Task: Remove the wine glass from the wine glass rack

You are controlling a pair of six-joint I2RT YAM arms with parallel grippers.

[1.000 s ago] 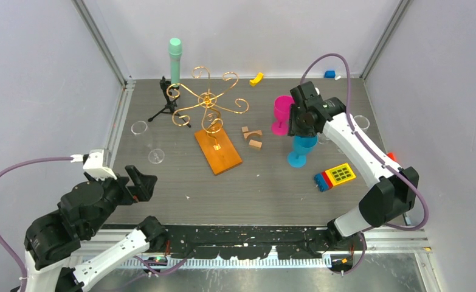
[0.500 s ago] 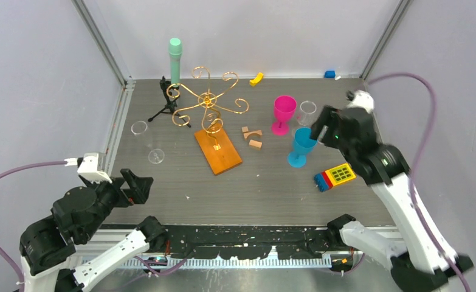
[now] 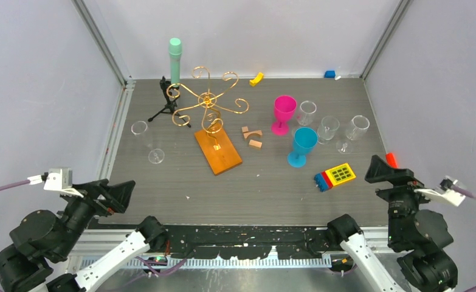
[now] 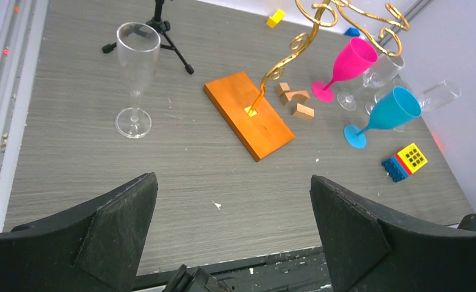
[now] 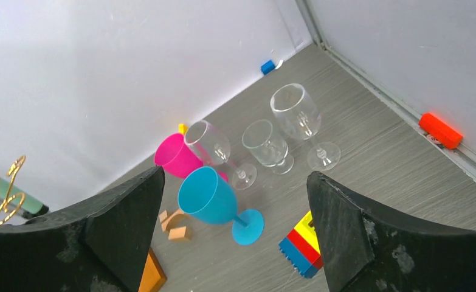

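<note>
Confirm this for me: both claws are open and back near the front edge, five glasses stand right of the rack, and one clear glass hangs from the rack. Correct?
Not quite. Nothing hangs from the rack; the top view shows its wire arms bare. That one clear glass stands upright on the table, left of the rack. The rest of your statement is right.
</note>
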